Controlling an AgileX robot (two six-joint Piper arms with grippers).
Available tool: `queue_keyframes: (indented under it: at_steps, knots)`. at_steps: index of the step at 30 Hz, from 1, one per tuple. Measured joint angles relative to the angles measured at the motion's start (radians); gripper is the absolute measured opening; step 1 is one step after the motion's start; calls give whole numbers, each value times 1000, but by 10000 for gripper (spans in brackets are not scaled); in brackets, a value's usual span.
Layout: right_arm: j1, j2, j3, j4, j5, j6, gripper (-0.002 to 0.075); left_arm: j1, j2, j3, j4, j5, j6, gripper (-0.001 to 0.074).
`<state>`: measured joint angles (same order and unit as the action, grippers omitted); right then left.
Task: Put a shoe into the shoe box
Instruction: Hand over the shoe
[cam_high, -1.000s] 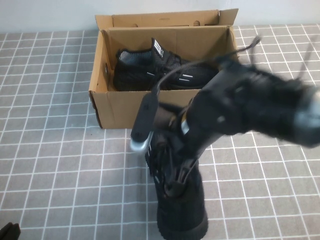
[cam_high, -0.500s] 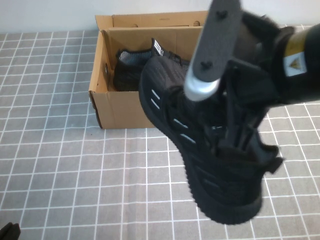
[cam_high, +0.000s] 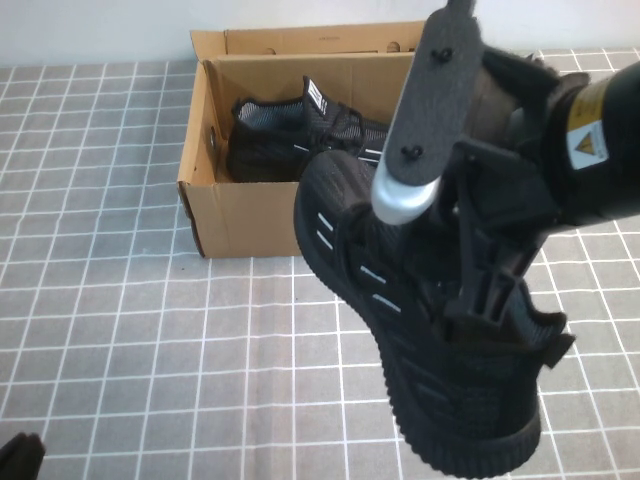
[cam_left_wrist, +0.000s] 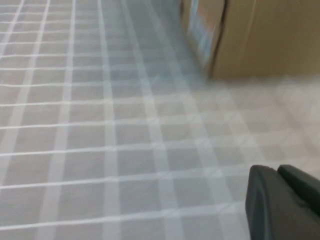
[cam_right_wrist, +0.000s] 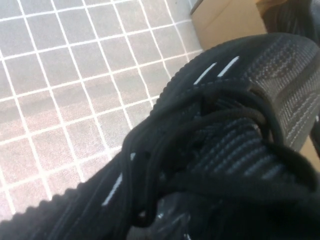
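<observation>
Since a second ago my right arm has swung the black sneaker (cam_high: 430, 330) up off the checked mat (cam_high: 120, 330), and in the last half second the shoe has drifted only slightly, toe a touch lower and nearer the box's front wall. Now it hangs in the air in front of the shoe box (cam_high: 250, 215), toe aimed at the box and heel toward my near edge, not touching the mat. The right gripper (cam_high: 480, 290) is clamped shut on the sneaker at the collar and tongue area, among the laces; the right wrist view shows the laces bunched just under it. The matching sneaker (cam_high: 290, 135) already lies inside the box, along its far wall, with the flap lid standing open behind.

I judge the shoe light but floppy: the knit upper will give under the jaws while the ribbed sole stays fairly stiff, so it can pivot about the grip. A hold on the firm collar rim beats a hold on laces, which could slip. The toe needs to clear the front wall of the cardboard, which would dent or shift if bumped.

My left gripper (cam_left_wrist: 282, 202) is closed and empty, parked low over the mat near the near-left corner, well apart from the box.
</observation>
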<state>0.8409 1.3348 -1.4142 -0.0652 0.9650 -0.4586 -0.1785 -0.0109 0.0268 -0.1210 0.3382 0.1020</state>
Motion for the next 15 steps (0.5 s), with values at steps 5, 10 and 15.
queue_keyframes:
  at_steps: [5, 10, 15]
  knots:
    - [0, 24, 0, 29, 2, 4, 1, 0, 0, 0, -341, -130, -76, -1]
    - [0, 35, 0, 50, 2, 4, 1, 0, 0, 0, -478, -255, -76, -1]
    - [0, 42, 0, 50, -7, 4, 1, 0, 51, -117, -475, -118, -70, -1]
